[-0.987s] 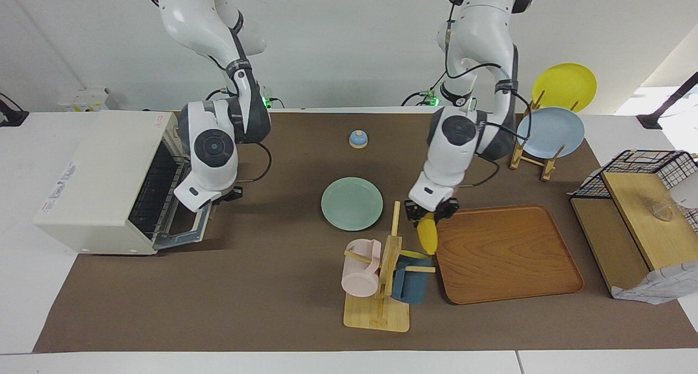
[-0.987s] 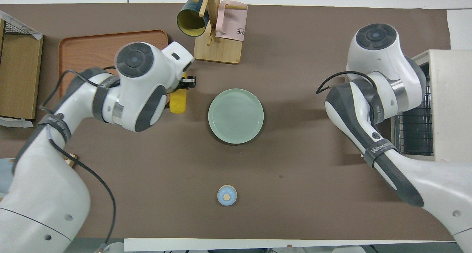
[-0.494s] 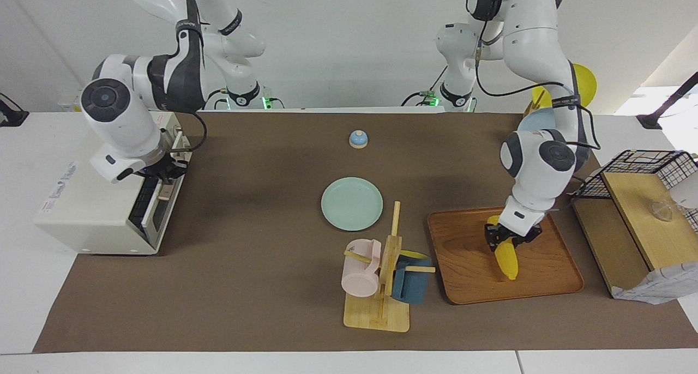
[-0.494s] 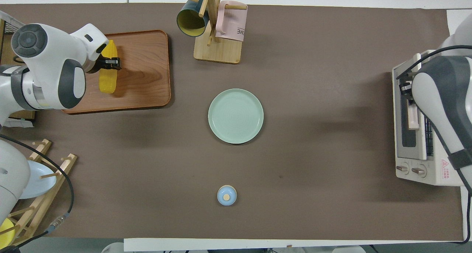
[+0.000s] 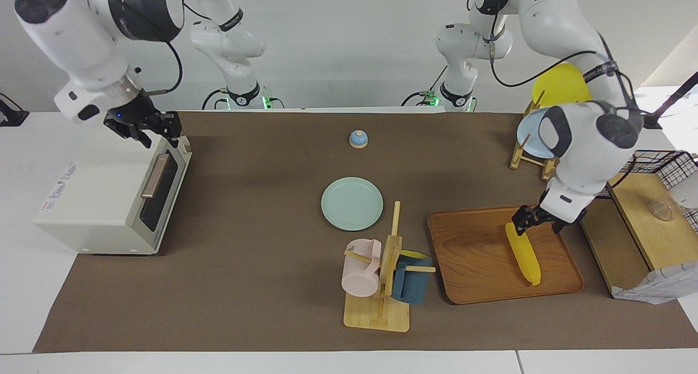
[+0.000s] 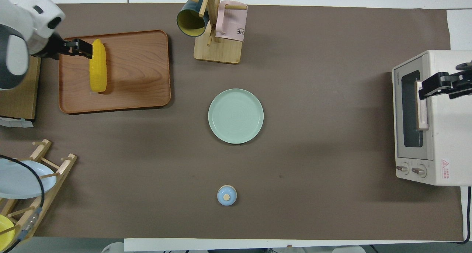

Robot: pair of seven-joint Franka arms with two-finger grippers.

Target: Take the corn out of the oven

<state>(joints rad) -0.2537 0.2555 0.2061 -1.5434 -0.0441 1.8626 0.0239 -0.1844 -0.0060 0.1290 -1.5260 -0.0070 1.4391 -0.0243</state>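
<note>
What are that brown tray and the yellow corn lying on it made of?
The tray looks like wood or a wood-look laminate: grain lines, smooth satin sheen. The corn seems to be plastic: uniformly bright yellow, evenly ribbed, smooth, so probably a toy.

Bright, even overhead light; soft shadows, sharp focus.
</note>
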